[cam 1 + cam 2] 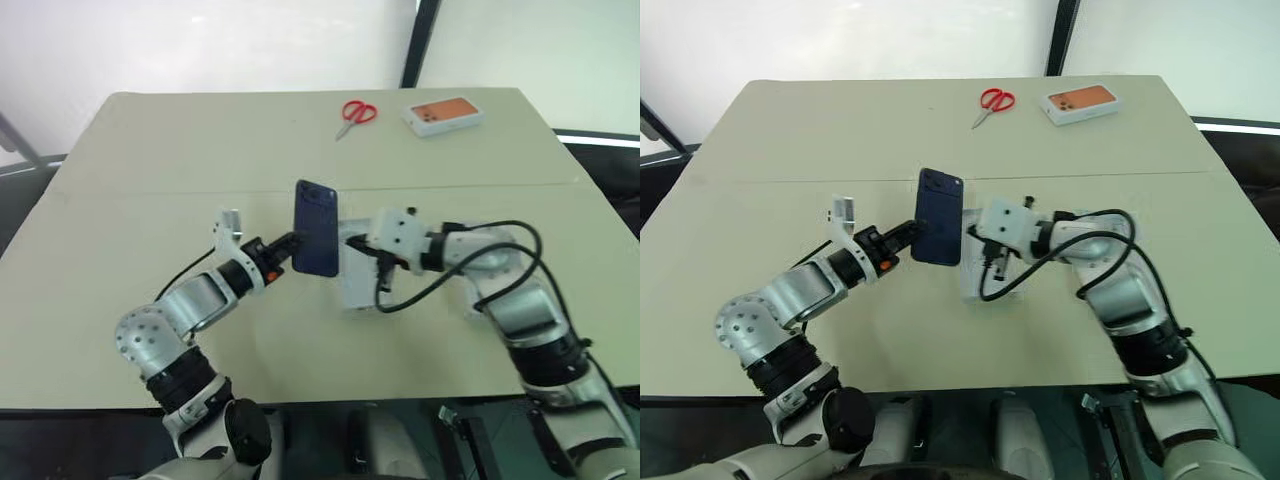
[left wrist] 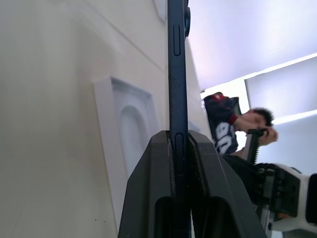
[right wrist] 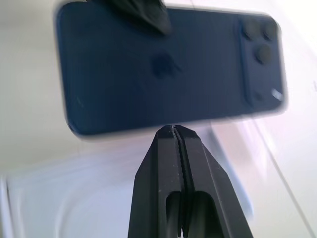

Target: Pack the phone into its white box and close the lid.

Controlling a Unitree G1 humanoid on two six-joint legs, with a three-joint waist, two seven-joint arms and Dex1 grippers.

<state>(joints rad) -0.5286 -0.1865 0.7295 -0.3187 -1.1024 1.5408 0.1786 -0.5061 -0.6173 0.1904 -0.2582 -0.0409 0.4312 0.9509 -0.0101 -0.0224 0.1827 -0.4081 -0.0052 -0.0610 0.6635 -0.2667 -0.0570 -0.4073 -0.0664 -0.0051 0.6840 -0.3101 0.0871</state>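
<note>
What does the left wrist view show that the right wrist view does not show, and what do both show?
The left wrist view shows the phone edge-on, clamped between the left gripper fingers, with a thin white insert with a rounded recess lying on the table, and a person in the background. The right wrist view shows the phone's flat dark blue back with its camera cluster, and the right gripper shut just in front of it. Both show the phone.

Head pair high over table (image 1: 150, 150); wrist views close on phone (image 3: 163, 69).
</note>
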